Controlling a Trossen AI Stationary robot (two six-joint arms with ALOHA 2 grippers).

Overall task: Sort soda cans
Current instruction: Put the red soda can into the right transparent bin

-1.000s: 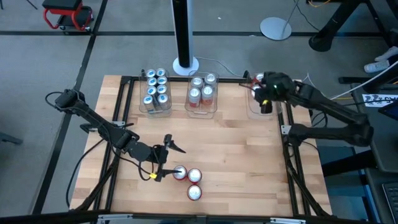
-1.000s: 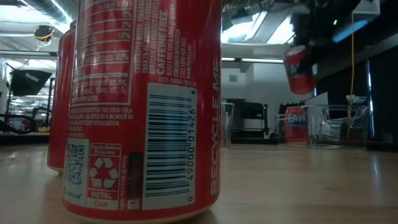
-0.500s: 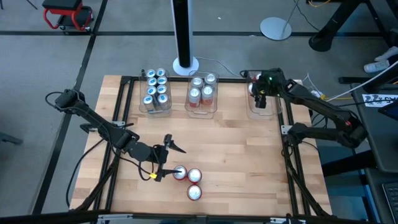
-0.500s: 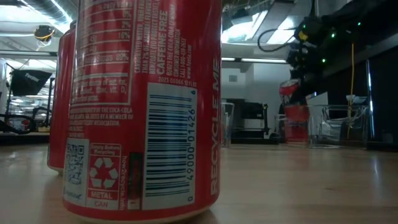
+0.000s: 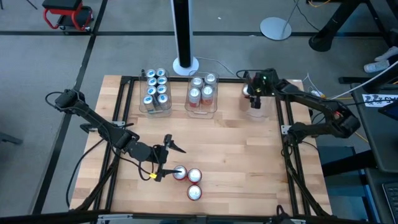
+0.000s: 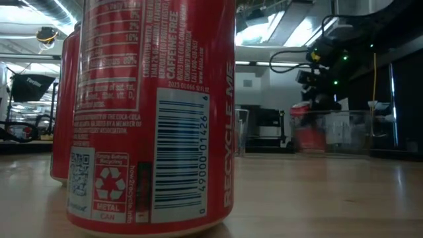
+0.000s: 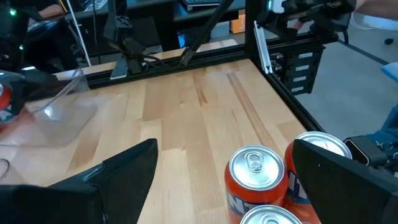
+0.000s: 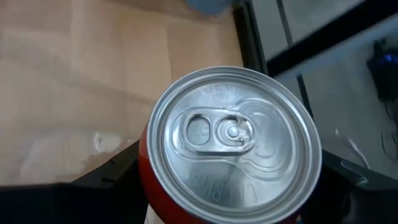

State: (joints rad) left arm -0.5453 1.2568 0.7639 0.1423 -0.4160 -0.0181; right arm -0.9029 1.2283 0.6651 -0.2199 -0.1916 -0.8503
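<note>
Three red cans (image 5: 188, 182) stand near the table's front edge, just beside the wide-open left gripper (image 5: 163, 160). Right gripper (image 5: 254, 96) clamps another red can (image 8: 230, 144) over the right-hand tub (image 5: 264, 111).

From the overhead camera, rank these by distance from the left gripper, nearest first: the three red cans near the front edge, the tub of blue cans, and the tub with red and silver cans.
Measured from the left gripper:
1. The three red cans, just to its right at the table's front.
2. The tub of blue cans, at the back left.
3. The tub with red and silver cans, at the back centre; only slightly farther than the blue tub.
</note>
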